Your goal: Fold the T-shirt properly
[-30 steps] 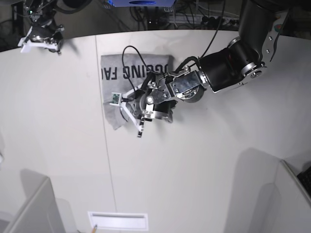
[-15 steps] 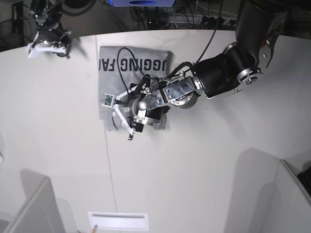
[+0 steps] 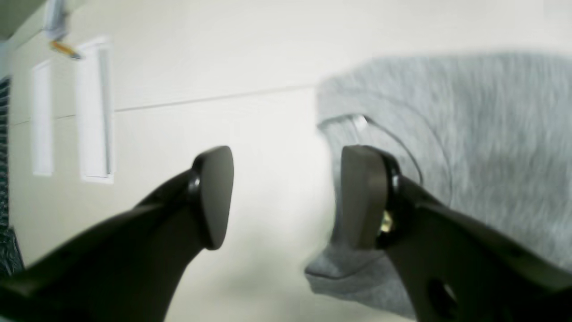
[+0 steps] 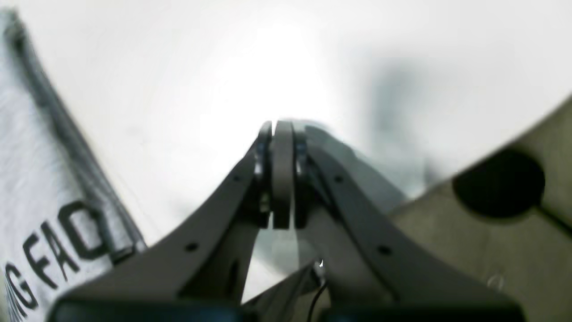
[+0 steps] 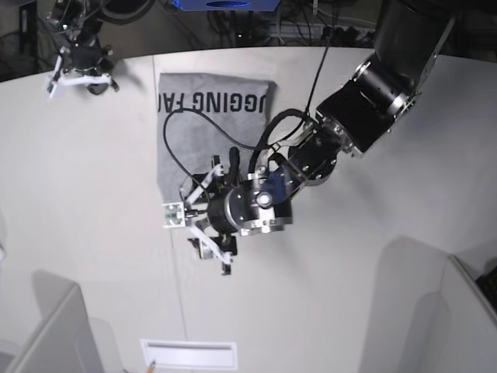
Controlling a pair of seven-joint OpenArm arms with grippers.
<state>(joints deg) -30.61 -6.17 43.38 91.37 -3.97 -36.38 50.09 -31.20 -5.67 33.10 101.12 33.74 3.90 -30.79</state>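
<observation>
Heather-grey cotton T-shirt [image 5: 198, 136] with bold black block lettering lies folded into a narrow rectangle on the white table [image 5: 349, 272], towards the far edge, its printed band at the top. A second ago the left gripper [image 3: 286, 197] was pinched low over the cloth's near corner; now its jaws stand apart and empty, one pad [image 3: 357, 201] in front of the grey hem, and the arm has drawn back off the near edge of the shirt (the rumpled corner seen a second ago now lies flatter). That release suggests a fold has just been laid down and the arm is clearing. The right gripper [image 4: 277, 174] stays pressed closed on nothing, parked beside the shirt's far corner. What remains is probably only for the arms to withdraw.
</observation>
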